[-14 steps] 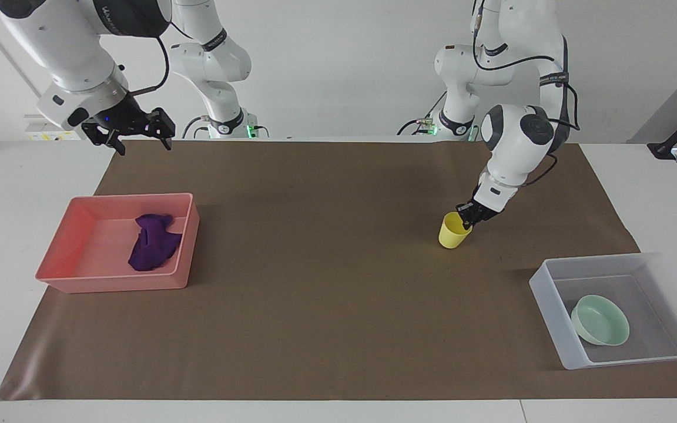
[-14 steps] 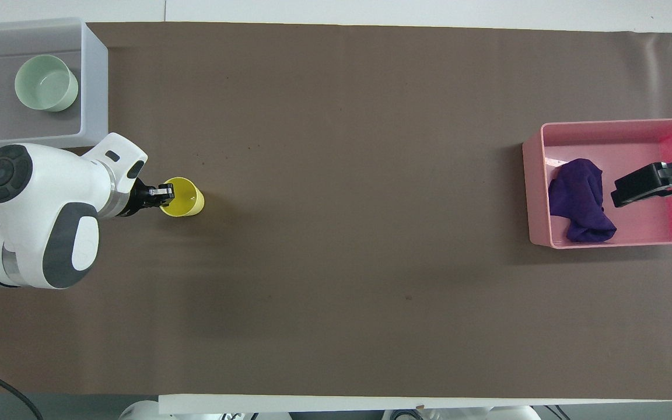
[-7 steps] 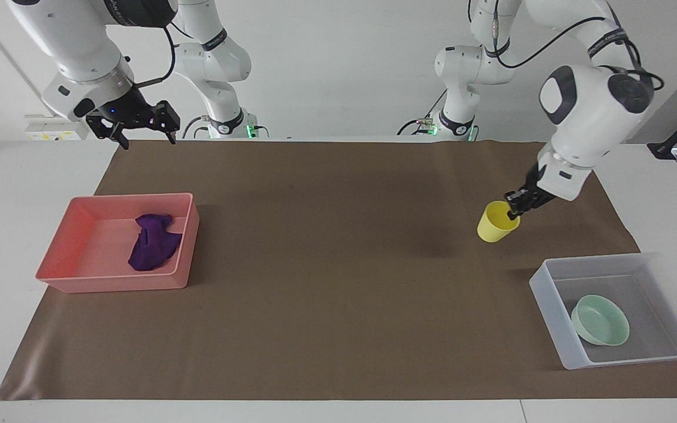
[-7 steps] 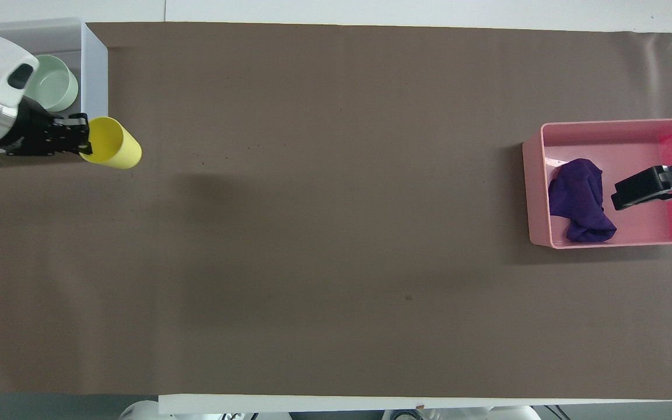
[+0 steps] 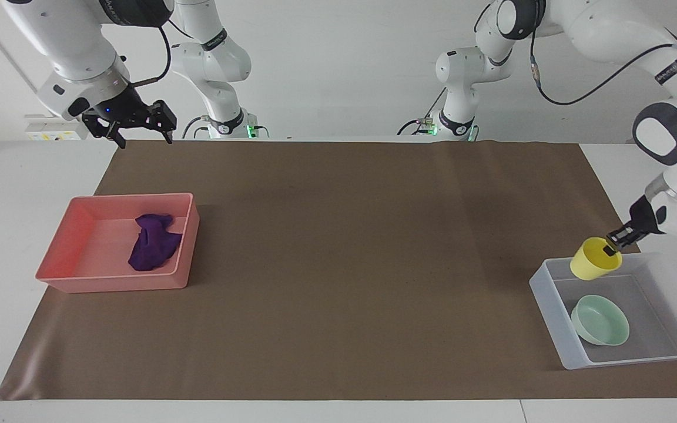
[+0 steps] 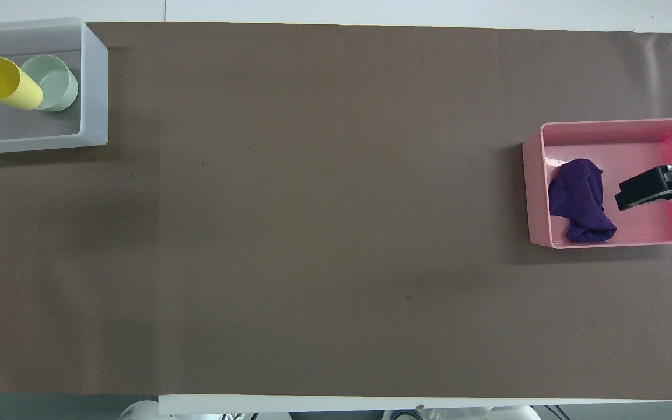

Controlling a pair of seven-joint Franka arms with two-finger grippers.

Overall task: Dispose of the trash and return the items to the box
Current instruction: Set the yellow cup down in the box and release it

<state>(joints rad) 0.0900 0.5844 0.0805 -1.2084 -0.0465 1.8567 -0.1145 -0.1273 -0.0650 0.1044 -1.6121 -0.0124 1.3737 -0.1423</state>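
Carrying: yellow cup (image 5: 595, 258), pinched at the rim by the left gripper (image 5: 613, 245), one finger inside the mouth, one outside the wall.

Changed since a second ago: cup lifted off the brown mat (image 5: 338, 264) near the left arm's end, swung outward, now held over the translucent box (image 5: 556, 317), just below and beside the fingertips.

Meaning for the task: transport leg judged nearly complete; lowering and release not yet done.

Orientation of cup: tilted, mouth turned up and toward the fingers, base angled down and away from them toward the mint-green bowl (image 5: 600, 320). Long axis slanted, neither upright nor flat; in the overhead view running from the mouth at the gripper out toward the bowl, base overlapping the bowl's rim in that view. Contact with the bowl: none judged, cup raised.

Bowl: resting inside the box, below the held cup.

Purple cloth wad (image 5: 153, 242): lying in the pink tray (image 5: 83, 232) at the right arm's end, disposal judged done.

Right gripper (image 5: 136, 126): waiting, raised above the tray's end of the table, well clear of the cloth, fingers spread, holding nothing.
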